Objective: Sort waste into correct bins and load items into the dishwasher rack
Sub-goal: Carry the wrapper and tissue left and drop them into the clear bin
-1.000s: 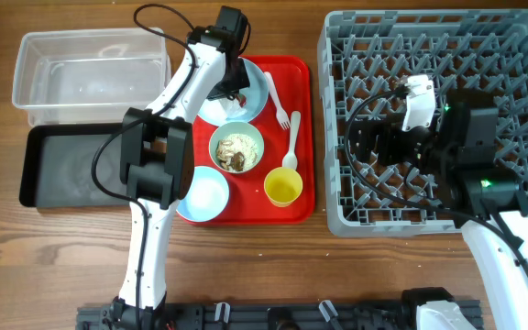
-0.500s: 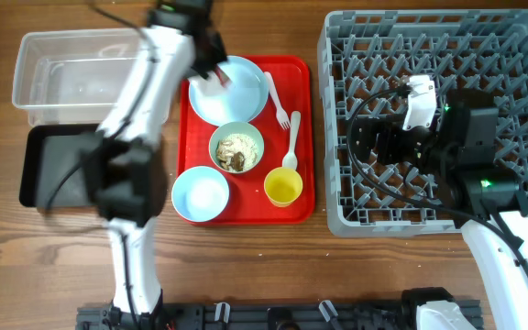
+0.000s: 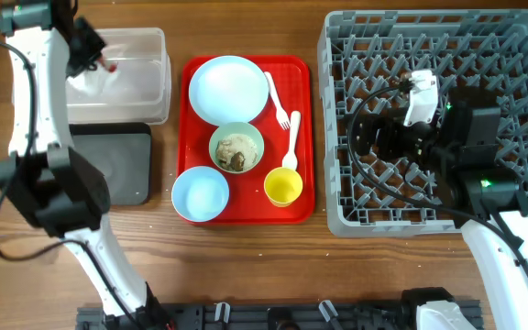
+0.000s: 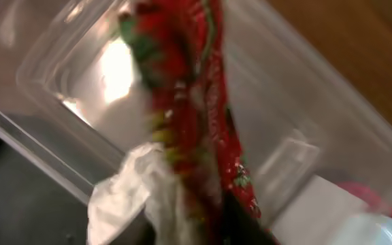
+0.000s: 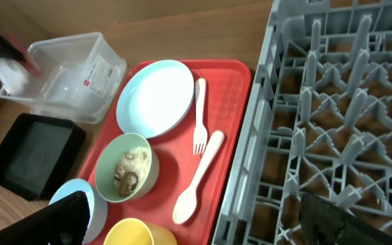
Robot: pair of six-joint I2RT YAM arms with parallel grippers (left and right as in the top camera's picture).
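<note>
Crumpled red-and-white wrapper is being released by the left gripper over the clear plastic tub, left of the flat red tray. Right gripper gapes empty above the grey lattice rack.

I see the crumpled red-and-white wrapper hanging over the clear tub. Plate, green bowl with scraps, blue bowl, yellow cup, fork and spoon lie left of the rack.

One plate. Two bowls: a green bowl and a blue bowl. One cup. One fork, one spoon. One red tray. Two bins: a clear tub and a black tray. One wrapper. One rack. Two arms: a left arm and a right arm.
</note>
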